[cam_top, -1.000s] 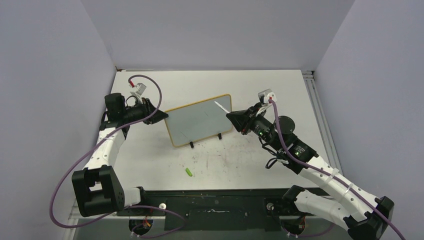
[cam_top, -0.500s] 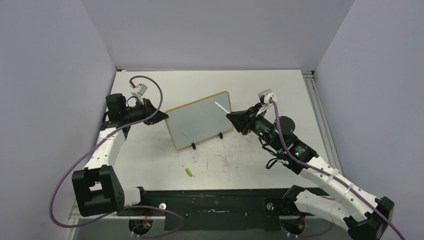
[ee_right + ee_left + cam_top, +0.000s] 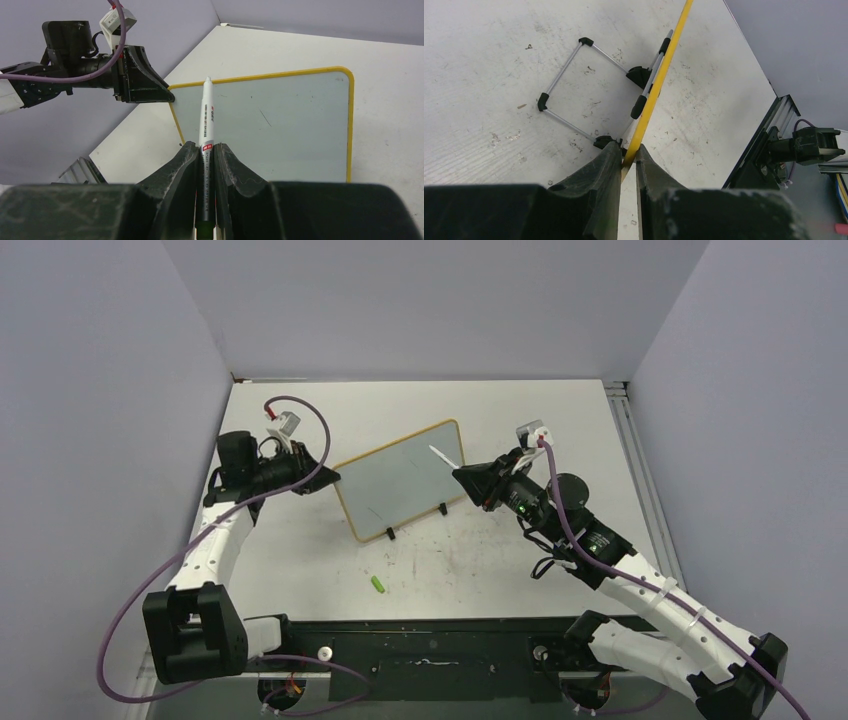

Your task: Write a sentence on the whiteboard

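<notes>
Yellow-framed whiteboard (image 3: pixel 400 480) stands on black feet around the middle of the table (image 3: pixel 560 420), with open tabletop stretching to the far and right edges. Its left edge is pinched tight by the left gripper (image 3: pixel 330 477). The right gripper (image 3: pixel 462 473) clamps a white marker (image 3: pixel 441 454) aimed toward the upper left. Board face looks nearly blank, just a couple of faint strokes. A green piece (image 3: pixel 378 584) lies toward the near edge.

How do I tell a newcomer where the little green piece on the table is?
Start at the whiteboard standing in the middle of the table. Move from its black feet toward the arm bases: the green piece lies alone on bare tabletop. It is the only loose, brightly coloured bit there, tiny and stubby.
</notes>
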Available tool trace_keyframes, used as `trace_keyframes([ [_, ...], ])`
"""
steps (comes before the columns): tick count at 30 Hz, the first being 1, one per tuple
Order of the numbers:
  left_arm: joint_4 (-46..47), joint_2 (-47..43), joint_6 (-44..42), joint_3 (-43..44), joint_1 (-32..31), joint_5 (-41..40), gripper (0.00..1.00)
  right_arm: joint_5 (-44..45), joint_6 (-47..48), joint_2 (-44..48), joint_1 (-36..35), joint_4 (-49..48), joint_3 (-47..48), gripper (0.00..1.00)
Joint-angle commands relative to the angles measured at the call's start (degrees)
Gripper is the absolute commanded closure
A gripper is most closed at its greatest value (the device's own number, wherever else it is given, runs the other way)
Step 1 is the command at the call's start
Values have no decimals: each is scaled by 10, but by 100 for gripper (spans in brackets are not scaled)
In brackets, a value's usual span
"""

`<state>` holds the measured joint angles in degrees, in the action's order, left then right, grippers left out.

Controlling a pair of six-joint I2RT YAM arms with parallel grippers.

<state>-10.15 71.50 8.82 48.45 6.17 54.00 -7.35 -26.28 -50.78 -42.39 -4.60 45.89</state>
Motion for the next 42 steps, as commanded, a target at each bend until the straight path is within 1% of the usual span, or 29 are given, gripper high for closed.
trace_keyframes([
  [1,-57,-13,15,-21,-19,-12,94,6,-4,15,3,-18,-5,95],
  [6,-60,-17,19,-21,-24,-13,94,5,-5,8,3,-19,-1,95],
  [8,-63,-16,19,-17,-23,-17,92,6,-5,5,2,-19,-1,95],
  [9,-65,-15,19,-15,-23,-18,87,6,-6,5,3,-19,-1,95],
  [11,-66,-15,21,-13,-22,-16,74,5,-7,3,3,-20,-1,95],
  [12,-65,-16,21,-11,-21,-15,71,5,-6,2,3,-20,-1,95],
  [16,-61,-24,19,-9,-18,-15,58,-5,2,1,2,-22,-1,95],
  [20,-55,-33,12,-3,-16,-21,48,-15,19,0,1,-18,-1,95],
  [22,-52,-34,8,4,-15,-22,46,-15,27,-3,1,-11,1,95],
  [27,-48,-33,-2,18,-12,-31,44,-28,46,-18,0,-3,13,95],
  [35,-51,-30,-17,37,-12,-28,46,-66,65,-58,-8,-26,21,95],
  [42,-51,-41,-16,29,-13,-34,54,-70,56,-96,-16,-64,1,95],
])
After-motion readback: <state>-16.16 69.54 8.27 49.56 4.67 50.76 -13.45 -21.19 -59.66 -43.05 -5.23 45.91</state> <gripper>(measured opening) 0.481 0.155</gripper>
